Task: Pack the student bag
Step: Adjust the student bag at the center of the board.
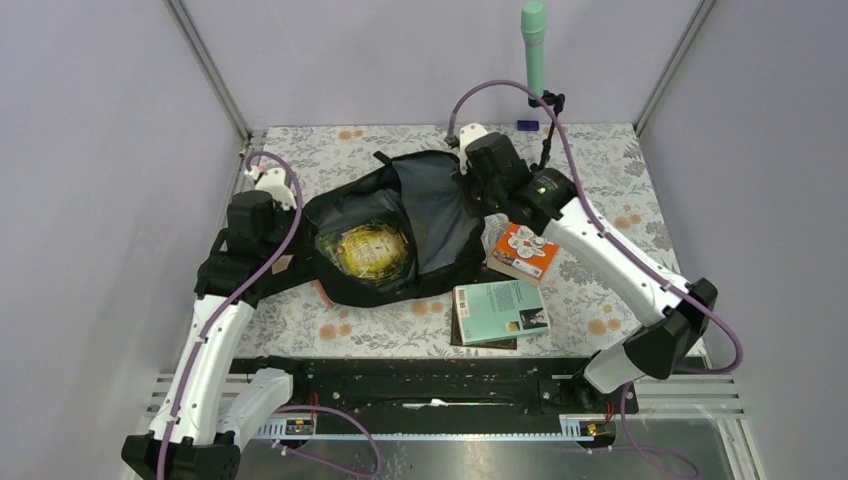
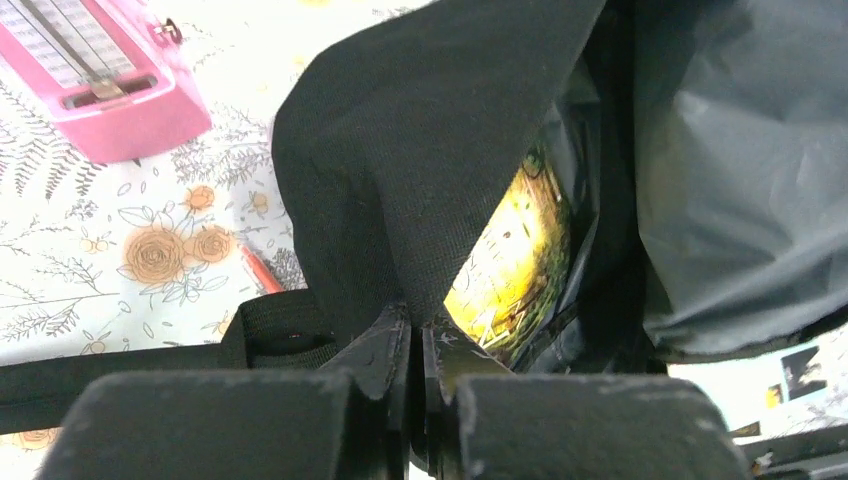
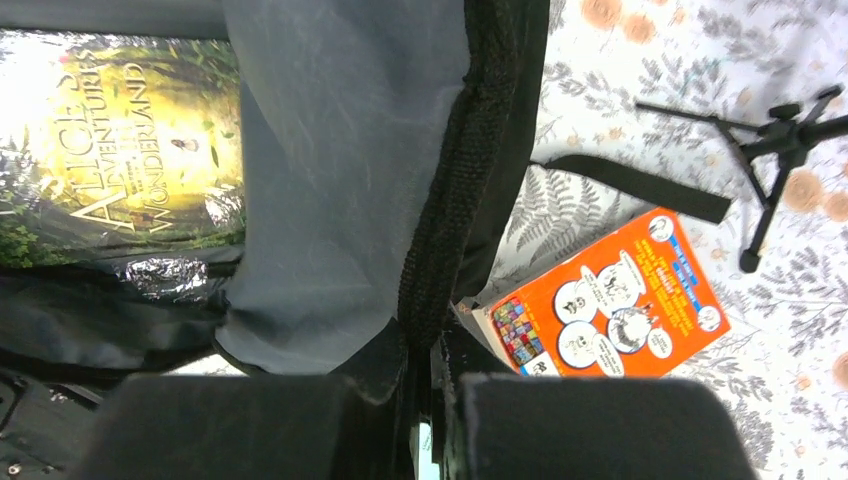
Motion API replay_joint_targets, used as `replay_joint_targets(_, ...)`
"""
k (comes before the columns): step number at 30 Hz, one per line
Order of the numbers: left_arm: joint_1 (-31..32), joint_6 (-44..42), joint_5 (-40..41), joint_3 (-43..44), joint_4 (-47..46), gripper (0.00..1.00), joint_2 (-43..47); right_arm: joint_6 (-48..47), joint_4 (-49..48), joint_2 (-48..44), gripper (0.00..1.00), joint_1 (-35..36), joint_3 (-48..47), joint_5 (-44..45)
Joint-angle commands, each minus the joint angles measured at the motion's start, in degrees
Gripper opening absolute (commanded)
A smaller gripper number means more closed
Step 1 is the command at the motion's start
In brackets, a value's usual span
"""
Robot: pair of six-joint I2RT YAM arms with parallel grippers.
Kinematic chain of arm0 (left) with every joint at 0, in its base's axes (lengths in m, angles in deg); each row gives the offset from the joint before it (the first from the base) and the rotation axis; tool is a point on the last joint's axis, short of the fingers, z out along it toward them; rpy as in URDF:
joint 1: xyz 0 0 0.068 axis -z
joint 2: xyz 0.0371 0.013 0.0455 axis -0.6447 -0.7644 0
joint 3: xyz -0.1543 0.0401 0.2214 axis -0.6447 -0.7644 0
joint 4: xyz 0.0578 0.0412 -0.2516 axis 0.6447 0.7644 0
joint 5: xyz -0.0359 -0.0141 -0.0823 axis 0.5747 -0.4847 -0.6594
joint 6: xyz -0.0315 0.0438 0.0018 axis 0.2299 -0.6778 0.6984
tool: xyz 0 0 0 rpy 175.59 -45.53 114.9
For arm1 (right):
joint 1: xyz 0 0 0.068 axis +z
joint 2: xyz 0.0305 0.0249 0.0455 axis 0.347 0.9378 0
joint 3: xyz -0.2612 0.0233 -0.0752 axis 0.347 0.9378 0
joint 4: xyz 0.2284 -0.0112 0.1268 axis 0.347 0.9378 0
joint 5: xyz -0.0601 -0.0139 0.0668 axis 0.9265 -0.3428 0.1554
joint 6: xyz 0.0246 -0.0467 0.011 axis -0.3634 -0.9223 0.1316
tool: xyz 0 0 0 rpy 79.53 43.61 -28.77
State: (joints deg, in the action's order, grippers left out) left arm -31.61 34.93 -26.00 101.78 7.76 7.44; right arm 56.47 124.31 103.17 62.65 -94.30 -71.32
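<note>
From above, the bag (image 1: 420,215) lies open in the middle of the table (image 1: 600,170) with its grey lining turned up and a yellow-green book (image 1: 365,250) inside. The left gripper (image 1: 298,238) is at the bag's left edge and the right gripper (image 1: 478,198) at its far right edge. An orange book (image 1: 523,251) lies just right of the bag, with a teal book (image 1: 500,311) nearer the arms. A green microphone (image 1: 534,45) stands at the far edge. At the left wrist, the left gripper (image 2: 418,335) is pinched tight on the bag's black fabric. A strap (image 2: 150,365) runs off to one side and a pink case (image 2: 100,80) lies apart on the table. At the right wrist, the right gripper (image 3: 420,352) is clamped on the bag's rim. The orange book lies near that rim, with a black stand (image 3: 780,150) beyond it.
</note>
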Motion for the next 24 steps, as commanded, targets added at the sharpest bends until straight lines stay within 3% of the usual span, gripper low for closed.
replay_joint_targets(1, -0.27, -4.27, -3.94, -2.99, -8.27, 0.0, 2.76, 2.4, -5.67, 1.78, 0.0, -0.47, 3.52, 2.11)
replay_joint_targets(4, -0.27, -4.89, -4.25, -5.94, -10.7, 0.0, 4.85, 4.02, -5.83, 3.8, 0.02, -0.42, 4.99, 2.99)
replay_joint_targets(6, -0.28, -5.19, -5.09, -8.35, -13.24, 0.0, 6.63, 4.69, -6.94, 4.36, 0.1, -0.43, 6.27, 3.56)
replay_joint_targets(11, -0.27, -5.21, -6.2, -12.45, -16.55, 0.0, 9.88, 4.04, -10.7, 3.81, 0.63, -0.49, 9.86, 4.11)
replay_joint_targets(14, -0.28, -5.42, -5.31, -13.2, -16.23, 0.0, 10.68, 4.73, -10.77, 2.27, 0.78, -0.48, 11.01, 5.88)
replay_joint_targets(19, -0.27, -4.99, -2.67, -13.04, -15.01, 0.0, 10.63, 7.27, -13.17, -5.59, 0.98, -0.45, 17.64, 5.17)
replay_joint_targets(24, -0.28, -4.59, -3.76, -12.2, -14.57, 0.0, 9.94, 8.01, -16.57, -11.21, 1.0, -3.13, 24.86, 4.26)
